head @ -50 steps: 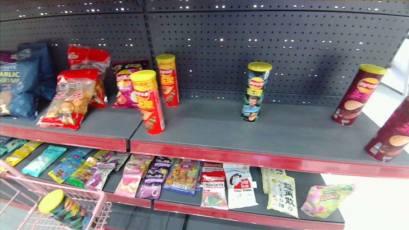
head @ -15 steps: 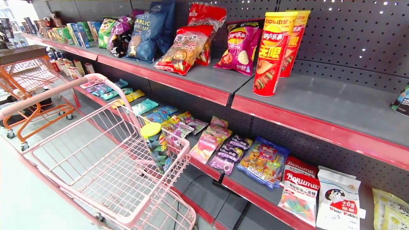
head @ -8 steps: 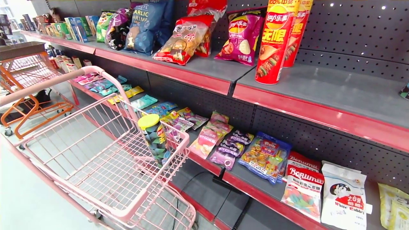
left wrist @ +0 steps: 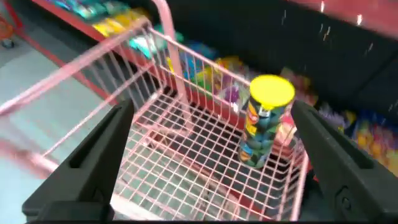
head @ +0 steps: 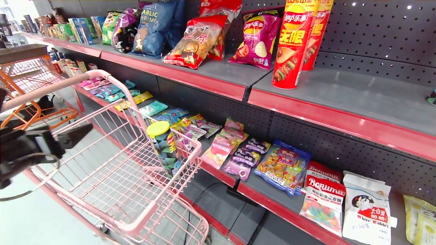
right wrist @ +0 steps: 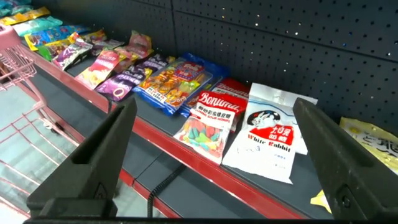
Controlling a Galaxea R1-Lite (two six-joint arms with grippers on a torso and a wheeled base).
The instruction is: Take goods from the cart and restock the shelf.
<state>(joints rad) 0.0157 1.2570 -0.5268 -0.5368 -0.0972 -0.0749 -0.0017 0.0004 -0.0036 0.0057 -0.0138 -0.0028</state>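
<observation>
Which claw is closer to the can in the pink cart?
Left. The left gripper is at the cart, facing the can; the right gripper faces candy bags on the lower shelf.

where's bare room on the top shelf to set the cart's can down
Bare board on the upper shelf right of the red cans. Left of them snack bags crowd it; candy packs cover the lower shelf.
</observation>
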